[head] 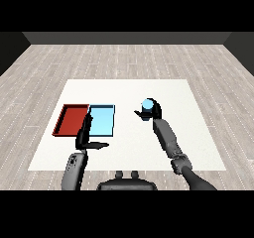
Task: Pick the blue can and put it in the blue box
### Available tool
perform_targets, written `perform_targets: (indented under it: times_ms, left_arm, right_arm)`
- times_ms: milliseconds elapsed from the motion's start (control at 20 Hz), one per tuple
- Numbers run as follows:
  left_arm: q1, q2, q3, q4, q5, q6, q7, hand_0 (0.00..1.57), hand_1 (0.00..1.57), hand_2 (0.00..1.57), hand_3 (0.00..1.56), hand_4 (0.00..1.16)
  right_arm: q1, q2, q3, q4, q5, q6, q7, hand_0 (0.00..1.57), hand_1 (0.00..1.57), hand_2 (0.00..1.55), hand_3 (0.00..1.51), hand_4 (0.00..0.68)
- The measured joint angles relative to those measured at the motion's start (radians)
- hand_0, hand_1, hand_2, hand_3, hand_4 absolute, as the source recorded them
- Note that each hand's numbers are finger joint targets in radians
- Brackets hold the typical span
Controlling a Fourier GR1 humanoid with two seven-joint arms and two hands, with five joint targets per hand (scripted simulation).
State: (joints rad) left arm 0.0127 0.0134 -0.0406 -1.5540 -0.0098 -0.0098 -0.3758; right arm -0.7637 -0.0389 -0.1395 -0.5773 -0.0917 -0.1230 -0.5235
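A: From the head view, where is the blue can (147, 103)?

B: It is in the right hand (149, 113), whose fingers and thumb curl round it. Only the can's pale top and a bit of its side show above the black hand. I cannot tell whether it stands on the white table (198, 133) or is already lifted off it.

A: And the blue tray (101, 120)?

B: Well to the left of that hand, across a stretch of bare table. The red tray (69, 120) lies just beyond it, touching or nearly touching along one edge.

A: What is the other hand doing?

B: The left hand (87, 139) has straight fingers and holds nothing. It rises right at the near edge of the blue tray, with the fingers overlapping the tray's near left corner as seen from here.

A: So what might go wrong?

B: I would guess three things. The carry runs sideways toward the left hand, so the can or the right forearm could knock into it if it keeps its place. The can might also catch the tray's rim if it travels low. And going too far past the blue tray would put the can in the red one.

A: Anything hidden?

B: How the fingers sit behind the can.
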Motion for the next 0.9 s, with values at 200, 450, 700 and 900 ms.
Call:
perform_targets:
  times_ms: [200,450,700,900]
  left_arm:
    - [-0.025,-0.008,-0.024,0.012,-0.005,0.017,0.014,0.00,0.00,0.00,0.00,0.00]
    - [-0.058,-0.008,-0.063,0.026,0.011,0.048,0.030,0.00,0.00,0.00,0.00,0.00]
    - [-0.081,-0.012,-0.116,0.012,0.031,0.070,0.073,0.00,0.00,0.00,0.00,0.00]
    - [-0.109,-0.013,-0.182,0.041,0.068,0.114,0.073,0.00,0.00,0.00,0.00,0.00]
  right_arm:
    - [0.010,0.018,0.029,-0.077,0.011,-0.007,0.039,1.44,1.44,1.46,1.35,0.562]
    - [0.141,0.031,0.103,-0.300,0.021,-0.014,0.119,1.44,1.44,1.46,1.35,0.562]
    - [0.298,0.034,0.202,-0.523,0.017,-0.034,0.182,1.47,1.47,1.47,1.37,0.565]
    - [0.356,0.034,0.242,-0.643,0.029,-0.046,0.244,1.46,1.46,1.47,1.38,0.552]
